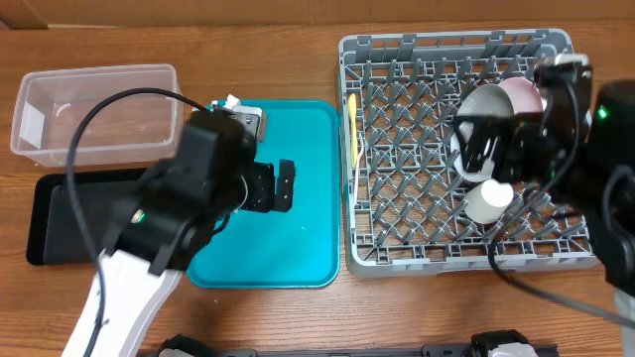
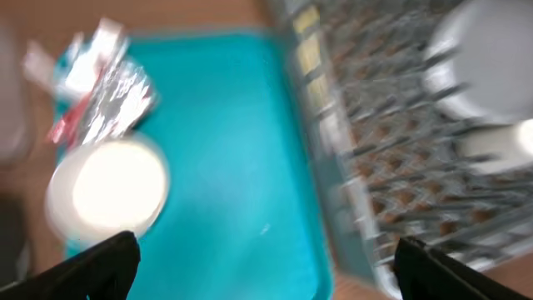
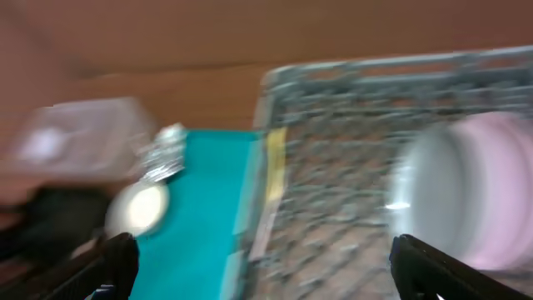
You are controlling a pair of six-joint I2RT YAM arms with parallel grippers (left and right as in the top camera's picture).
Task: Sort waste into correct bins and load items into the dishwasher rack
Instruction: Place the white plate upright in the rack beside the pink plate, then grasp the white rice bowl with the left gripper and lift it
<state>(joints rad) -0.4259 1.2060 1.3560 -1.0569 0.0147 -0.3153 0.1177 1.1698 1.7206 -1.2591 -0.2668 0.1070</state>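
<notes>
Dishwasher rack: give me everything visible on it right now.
The dishwasher rack is a large square grey crate, plastic by its look, with open lattice walls and a grid of upright pegs. It sits flat on the wooden table, just right of the teal tray. Inside it, a pale grey plate and a pinkish plate stand on edge at the back right. A white cup lies below them, and a yellow utensil runs along the left wall. The right arm covers its right side.

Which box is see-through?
The tall-walled clear tub at the back left. The black tray just in front of it is shallow and dark.
</notes>
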